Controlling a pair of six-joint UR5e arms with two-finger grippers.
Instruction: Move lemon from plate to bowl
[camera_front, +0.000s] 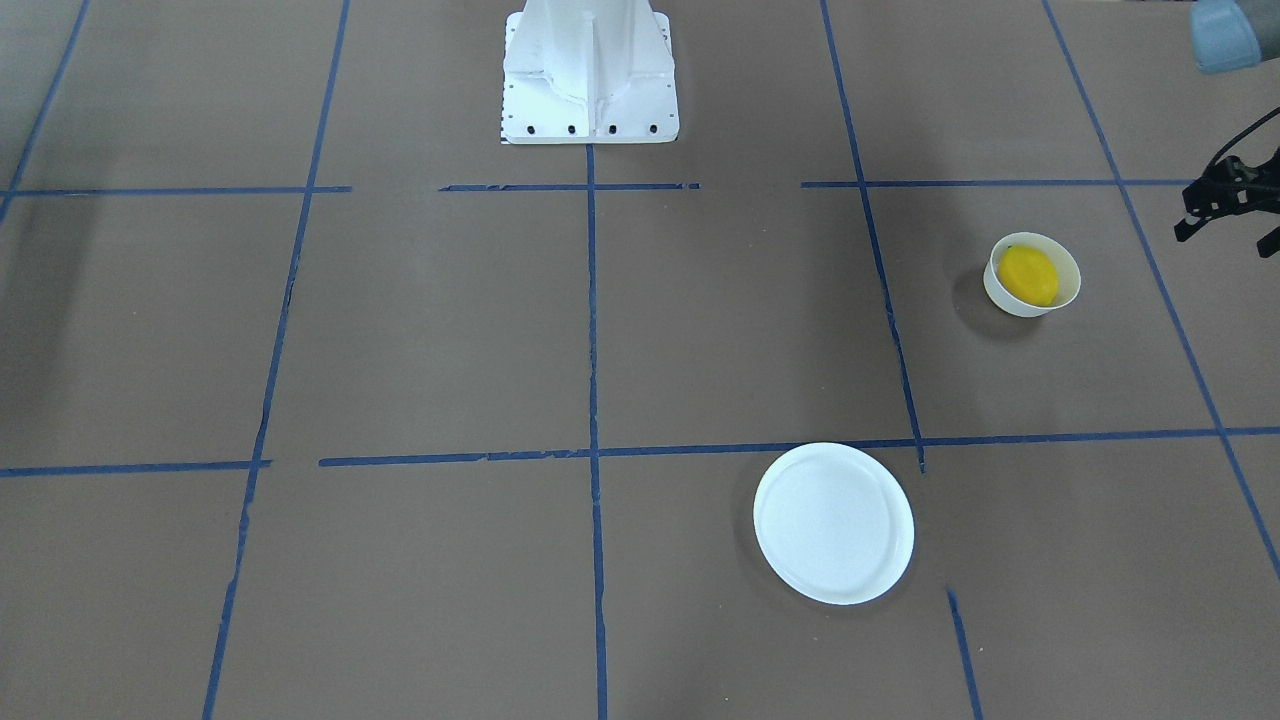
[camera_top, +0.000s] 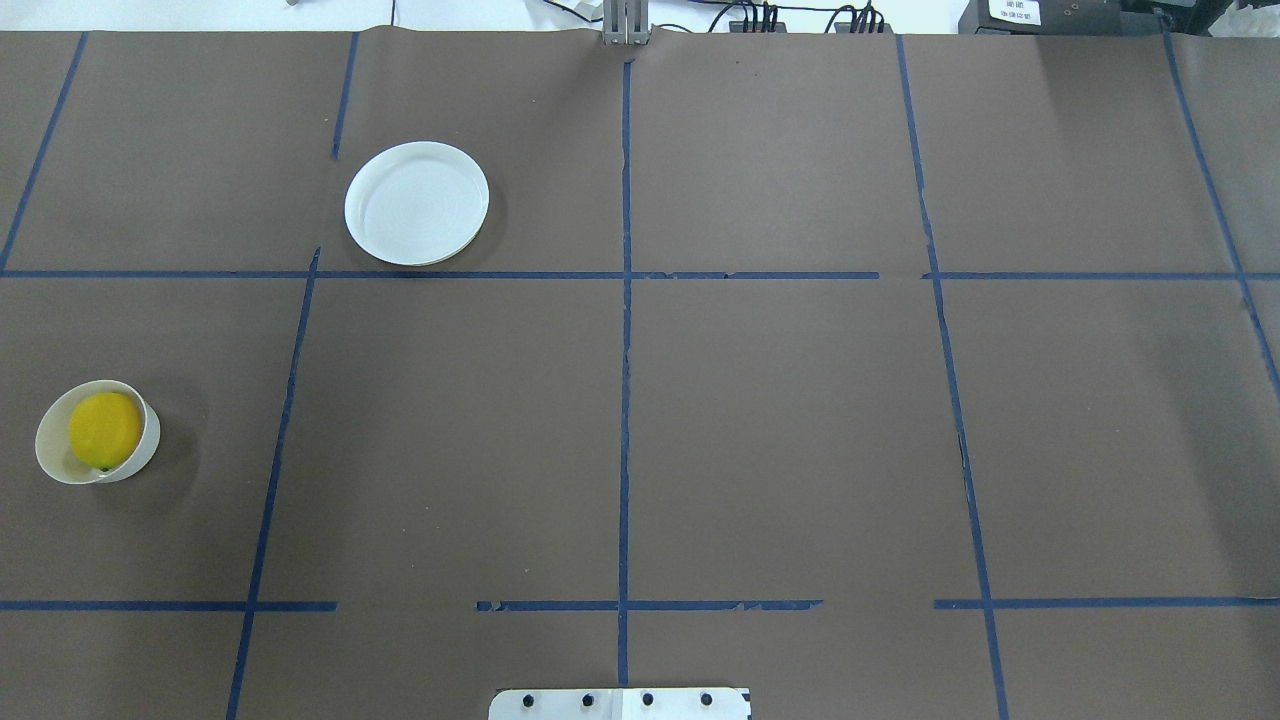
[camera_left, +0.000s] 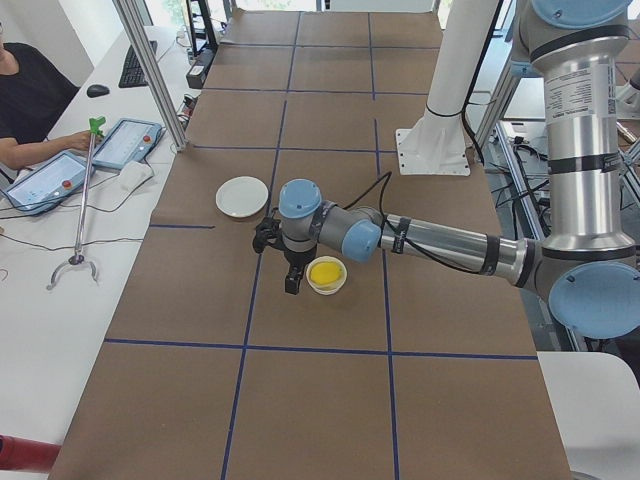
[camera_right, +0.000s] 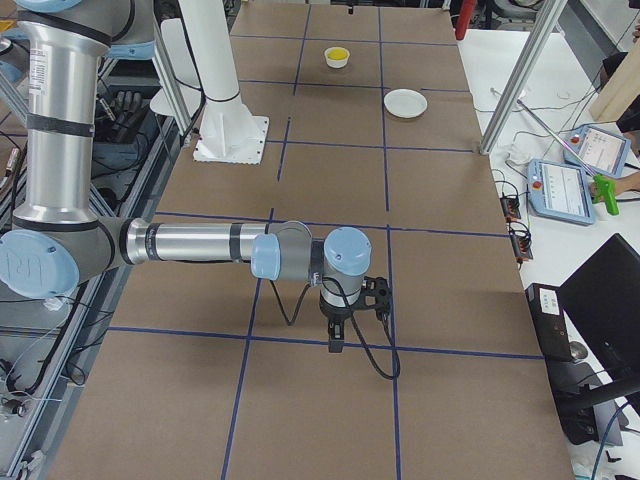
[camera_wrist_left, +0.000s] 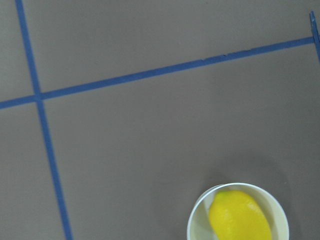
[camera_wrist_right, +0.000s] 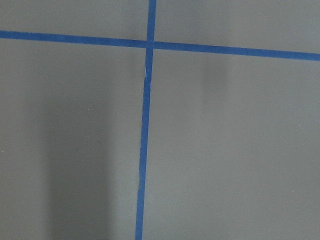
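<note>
The lemon (camera_front: 1028, 275) lies inside the bowl (camera_front: 1068, 262), at the left in the overhead view, where the lemon (camera_top: 104, 429) fills most of the bowl (camera_top: 147, 440). The plate (camera_front: 834, 523) is bare and stands apart from the bowl; it also shows in the overhead view (camera_top: 416, 203). My left gripper (camera_front: 1225, 238) hovers beside the bowl, open and empty, partly cut off by the front-facing view's edge. The left wrist view shows the lemon (camera_wrist_left: 239, 217) in the bowl (camera_wrist_left: 280, 220) at the bottom right. My right gripper (camera_right: 335, 335) hangs over bare table far from both dishes; it is open.
A white post stands at the table's middle edge. Blue tape lines (camera_top: 625, 400) divide the brown table into squares. A side table with tablets (camera_left: 60, 175) and an operator lies beyond the table's far long edge.
</note>
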